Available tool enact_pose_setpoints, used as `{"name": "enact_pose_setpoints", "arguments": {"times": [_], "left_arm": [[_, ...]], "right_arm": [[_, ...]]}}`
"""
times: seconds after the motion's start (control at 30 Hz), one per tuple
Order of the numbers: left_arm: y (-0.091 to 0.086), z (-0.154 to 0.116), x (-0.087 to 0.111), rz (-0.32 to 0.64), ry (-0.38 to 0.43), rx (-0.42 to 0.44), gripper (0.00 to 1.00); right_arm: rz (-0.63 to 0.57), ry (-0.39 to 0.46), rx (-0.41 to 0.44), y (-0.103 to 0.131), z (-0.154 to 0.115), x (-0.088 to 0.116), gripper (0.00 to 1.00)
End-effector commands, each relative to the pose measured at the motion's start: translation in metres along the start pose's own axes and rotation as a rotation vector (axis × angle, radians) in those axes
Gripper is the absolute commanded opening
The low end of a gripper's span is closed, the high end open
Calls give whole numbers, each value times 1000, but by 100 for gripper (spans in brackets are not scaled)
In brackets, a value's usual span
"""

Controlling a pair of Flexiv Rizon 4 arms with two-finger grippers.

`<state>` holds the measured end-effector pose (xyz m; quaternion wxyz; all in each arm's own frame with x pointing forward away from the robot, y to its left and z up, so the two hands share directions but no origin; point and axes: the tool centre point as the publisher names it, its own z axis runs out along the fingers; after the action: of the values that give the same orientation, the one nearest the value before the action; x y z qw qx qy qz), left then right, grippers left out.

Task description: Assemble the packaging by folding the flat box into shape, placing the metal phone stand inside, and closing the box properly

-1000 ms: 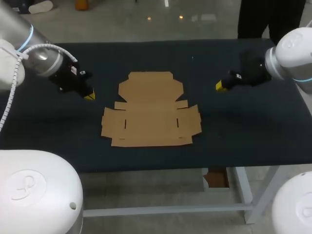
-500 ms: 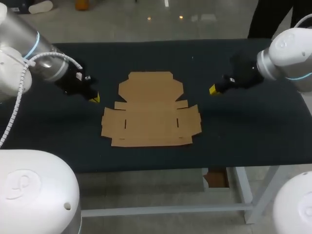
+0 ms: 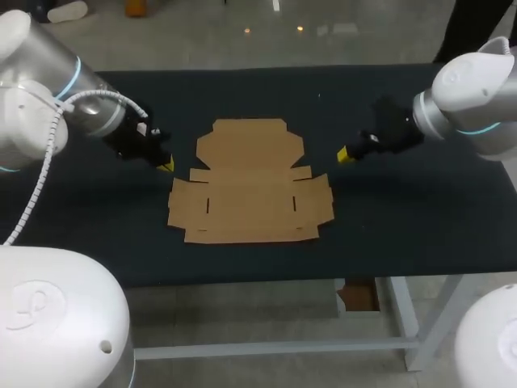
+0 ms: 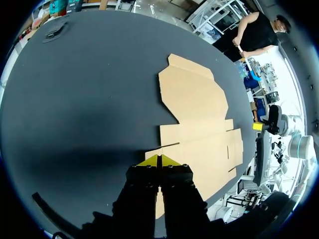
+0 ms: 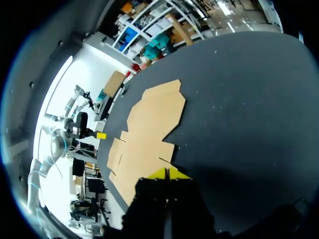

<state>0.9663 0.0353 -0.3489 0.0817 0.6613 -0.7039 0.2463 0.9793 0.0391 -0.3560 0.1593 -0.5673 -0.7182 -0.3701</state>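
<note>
The flat box (image 3: 250,194) lies open on the dark counter (image 3: 404,234), right between your two sets of fingers. It is brown cardboard. It is not folded yet. All its flaps are spread out flat, and the big rounded flap is on the far side.

Your left fingers (image 3: 166,166) are just beside the box, close to the small flap on that side. From above you can see a thin strip of dark counter between the yellow tips and the cardboard. They are clenched: in the left wrist view the two yellow tips of the left fingers (image 4: 158,160) press together into one point. They hold nothing. The flat box (image 4: 199,114) spreads out ahead of them, and its near edge is right at the tips. The tips do not touch the counter.

Your right fingers (image 3: 343,155) are near the other side of the box, a bit farther from it than the left ones. They are clenched too. In the right wrist view the tips of the right fingers (image 5: 168,174) meet with no gap, and they hold nothing. The flat box (image 5: 149,124) lies ahead of them and a little to one side.
</note>
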Motion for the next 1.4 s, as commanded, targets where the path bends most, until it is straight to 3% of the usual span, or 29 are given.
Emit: {"name": "enact_pose_setpoints", "arguments": {"times": [0.03,0.2,0.4,0.67,1.03,1.4], "left_arm": [[-1,0,0,0,-2,-2,0],[-1,0,0,0,-2,-2,0],[-6,9,-2,12,22,-9,0],[-14,17,-4,31,40,-24,0],[-23,37,-7,43,96,-32,0],[-25,53,-14,11,96,-28,0]], "right_arm": [[0,8,5,2,1,-1,0],[0,8,5,2,1,-1,0],[68,-59,-24,10,20,-6,0],[69,-72,-15,14,38,-3,0],[90,-62,-11,14,50,-13,0],[104,-26,1,16,63,-21,0]]}}
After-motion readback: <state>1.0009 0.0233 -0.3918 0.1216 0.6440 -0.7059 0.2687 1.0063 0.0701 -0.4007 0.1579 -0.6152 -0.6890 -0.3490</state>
